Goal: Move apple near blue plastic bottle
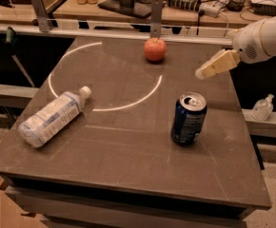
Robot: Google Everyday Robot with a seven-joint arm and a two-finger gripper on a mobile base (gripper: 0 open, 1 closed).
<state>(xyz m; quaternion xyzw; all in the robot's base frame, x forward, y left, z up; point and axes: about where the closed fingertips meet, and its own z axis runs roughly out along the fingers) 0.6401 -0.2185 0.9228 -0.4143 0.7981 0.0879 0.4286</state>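
Note:
The red-orange apple (155, 49) stands near the far edge of the dark table (128, 151), a little right of its middle. The blue plastic bottle (52, 117), clear with a white cap and a pale label, lies on its side at the left, cap toward the table's middle. My gripper (202, 73) hangs above the right part of the table, to the right of the apple and above the can, its tan fingers pointing down-left. It touches nothing.
A dark blue soda can (188, 119) stands upright right of centre, between the gripper and the near edge. A bright ring of light (104, 75) marks the tabletop. A rail with posts (156, 16) runs behind the far edge. Small bottles (262, 108) sit on a shelf right.

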